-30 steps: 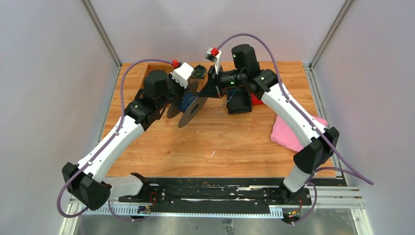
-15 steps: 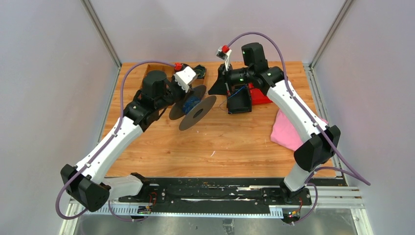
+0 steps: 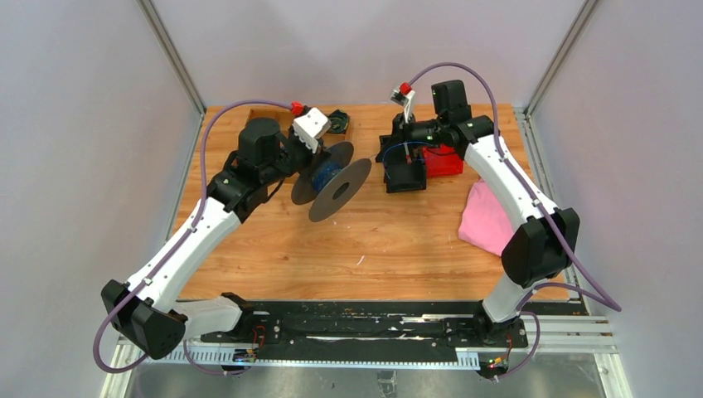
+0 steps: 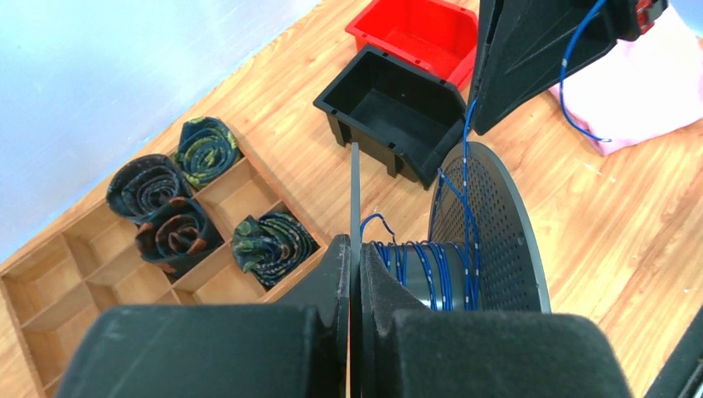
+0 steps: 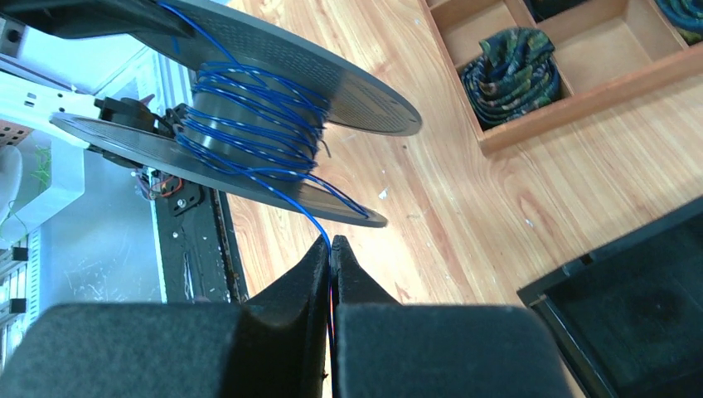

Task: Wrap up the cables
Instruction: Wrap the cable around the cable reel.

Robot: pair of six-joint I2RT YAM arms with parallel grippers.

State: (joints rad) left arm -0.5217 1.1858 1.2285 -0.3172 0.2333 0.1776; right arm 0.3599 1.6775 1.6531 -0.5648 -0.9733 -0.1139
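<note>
The wooden table (image 3: 373, 240) forms the work surface. The grey spool (image 3: 333, 179) is held tilted above the table, left of centre. The left gripper (image 4: 354, 253) is clamped on the edge of one spool flange. The right gripper (image 5: 331, 249) is closed on the cables (image 5: 253, 124). These are thin blue wire, partly wound round the spool core, with one strand running from the core into the closed fingers.

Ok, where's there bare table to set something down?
The wide near strip of table, between the spool and the black base rail, is bare, up to the pink cloth. The far edge is crowded: wooden tray, spool, black bin, red bin.
</note>
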